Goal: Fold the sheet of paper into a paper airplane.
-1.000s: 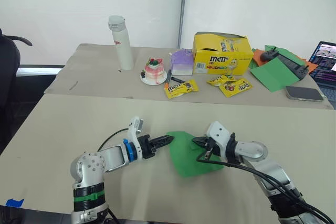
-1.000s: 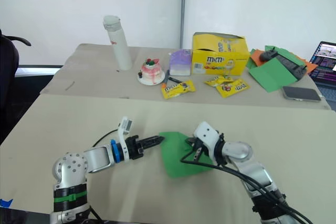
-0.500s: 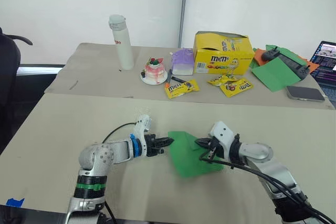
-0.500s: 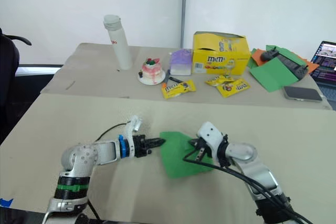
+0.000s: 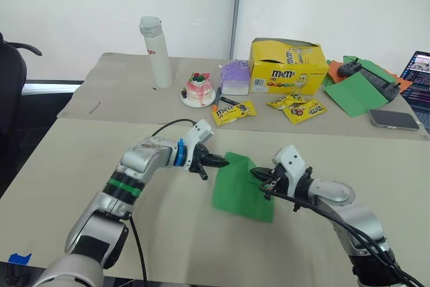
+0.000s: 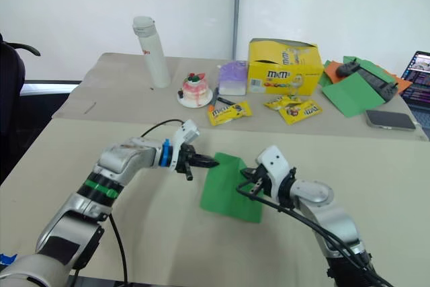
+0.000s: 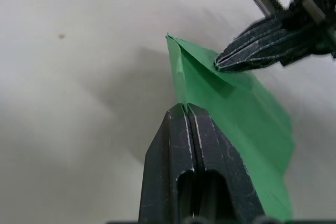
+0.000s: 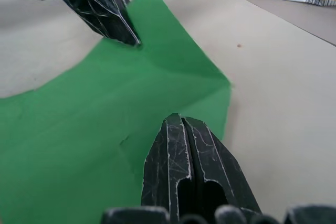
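— So where do we stand with the sheet of paper [image 5: 242, 186]?

— It is held up off the table, bent, at lower centre of the head views. Our left gripper [image 5: 220, 161] is clenched, tips at its upper left edge; our right gripper [image 5: 259, 177] is clenched too, tips near its right edge.

— How do we fold well?

— We judge it best to pin with the right, slide the left along the crease, and keep both tips low so the paper doesn't skid.
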Robot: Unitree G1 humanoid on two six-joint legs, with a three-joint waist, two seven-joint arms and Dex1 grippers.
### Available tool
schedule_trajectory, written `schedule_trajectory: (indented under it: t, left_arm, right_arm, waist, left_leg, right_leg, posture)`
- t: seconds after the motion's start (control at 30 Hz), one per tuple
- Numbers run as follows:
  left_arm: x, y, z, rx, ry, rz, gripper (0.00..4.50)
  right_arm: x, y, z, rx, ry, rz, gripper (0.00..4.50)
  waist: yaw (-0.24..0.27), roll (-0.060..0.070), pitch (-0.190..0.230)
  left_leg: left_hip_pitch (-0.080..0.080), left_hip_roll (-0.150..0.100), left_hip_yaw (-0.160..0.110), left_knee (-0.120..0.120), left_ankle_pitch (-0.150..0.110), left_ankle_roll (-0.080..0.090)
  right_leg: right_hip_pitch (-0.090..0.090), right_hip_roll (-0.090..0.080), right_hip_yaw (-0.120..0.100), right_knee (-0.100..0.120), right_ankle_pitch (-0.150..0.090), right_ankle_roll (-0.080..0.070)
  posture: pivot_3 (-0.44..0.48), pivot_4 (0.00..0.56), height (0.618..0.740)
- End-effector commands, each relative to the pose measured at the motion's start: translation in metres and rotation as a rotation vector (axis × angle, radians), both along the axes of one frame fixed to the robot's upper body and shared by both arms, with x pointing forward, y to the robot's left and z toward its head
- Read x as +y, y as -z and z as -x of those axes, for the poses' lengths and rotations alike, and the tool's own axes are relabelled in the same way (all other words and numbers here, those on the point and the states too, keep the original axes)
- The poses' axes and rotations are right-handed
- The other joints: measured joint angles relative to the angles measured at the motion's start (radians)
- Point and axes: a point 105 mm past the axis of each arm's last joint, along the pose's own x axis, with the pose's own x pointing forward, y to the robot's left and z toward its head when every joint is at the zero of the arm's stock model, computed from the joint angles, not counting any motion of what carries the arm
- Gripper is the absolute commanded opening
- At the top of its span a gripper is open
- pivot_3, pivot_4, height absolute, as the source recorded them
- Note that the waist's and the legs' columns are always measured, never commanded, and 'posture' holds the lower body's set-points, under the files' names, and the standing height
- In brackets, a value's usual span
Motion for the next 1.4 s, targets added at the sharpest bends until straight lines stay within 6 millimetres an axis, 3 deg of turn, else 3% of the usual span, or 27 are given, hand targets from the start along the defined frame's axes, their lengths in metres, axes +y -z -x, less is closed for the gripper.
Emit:
schedule_trajectory:
  t: [0.03,0.17,0.43,0.6,0.77,1.1,1.3,1.4]
  left_arm:
    - [-0.007,-0.005,-0.008,-0.17,0.131,-0.068,0.02]
    - [-0.021,0.002,-0.017,-0.344,0.189,-0.136,0.02]
    - [-0.048,0.004,-0.011,-0.646,0.27,-0.157,0.02]
    - [-0.05,0.012,-0.003,-0.744,0.309,-0.2,0.02]
    - [-0.049,0.027,0.007,-0.818,0.389,-0.281,0.02]
    - [-0.048,0.033,0.009,-0.856,0.408,-0.32,0.02]
    - [-0.048,0.022,0.007,-0.781,0.342,-0.228,0.02]
    - [-0.043,0.014,0.008,-0.671,0.317,-0.163,0.82]
  right_arm:
    - [-0.003,-0.009,0.0,-0.036,0.019,-0.015,0.0]
    - [-0.014,0.005,0.004,0.002,0.045,0.024,0.0]
    - [-0.015,0.01,0.007,0.014,0.048,0.005,0.0]
    - [-0.016,-0.029,-0.012,-0.117,0.102,-0.135,0.0]
    - [-0.019,-0.04,-0.02,-0.121,0.096,-0.173,0.0]
    - [-0.012,0.0,-0.015,-0.002,0.09,-0.07,0.0]
    - [-0.012,0.025,-0.014,0.06,0.118,0.012,0.0]
    - [-0.012,0.03,-0.014,0.073,0.124,0.03,0.0]
  waist:
    - [0.0,0.0,0.0]
    - [0.005,0.0,0.0]
    - [0.004,-0.001,0.002]
    - [0.001,0.0,0.002]
    - [0.008,0.0,0.002]
    - [0.012,0.001,0.002]
    - [0.008,0.001,0.002]
    - [0.008,0.001,0.002]
  left_leg:
    - [0.0,0.0,0.0,0.0,0.0,0.0]
    - [-0.001,-0.002,0.0,0.0,0.0,0.0]
    - [-0.001,-0.001,0.0,0.001,0.0,0.001]
    - [0.0,0.0,0.0,0.001,0.0,0.001]
    - [0.001,0.0,0.0,0.002,0.0,0.001]
    - [0.001,0.0,0.0,0.003,0.0,0.001]
    - [0.001,0.0,0.0,0.003,0.0,0.001]
    - [0.001,0.0,0.0,0.003,0.001,0.002]
  right_leg:
    - [0.0,0.0,0.0,0.0,0.0,0.0]
    - [0.0,0.001,0.0,0.0,0.0,0.001]
    - [0.0,0.003,0.0,0.001,0.0,0.002]
    - [0.0,0.004,0.001,0.003,0.0,0.002]
    - [0.001,0.004,0.001,0.003,0.0,0.002]
    - [0.001,0.004,0.001,0.004,0.0,0.002]
    - [0.001,0.004,0.001,0.004,0.0,0.002]
    - [0.001,0.005,0.001,0.005,0.0,0.002]
  posture:
    - [0.0,0.15,0.74]
    - [0.0,0.15,0.74]
    - [0.0,0.15,0.74]
    - [0.0,0.15,0.74]
    - [0.0,0.15,0.74]
    - [0.0,0.15,0.74]
    - [0.0,0.15,0.74]
    - [0.0,0.15,0.74]
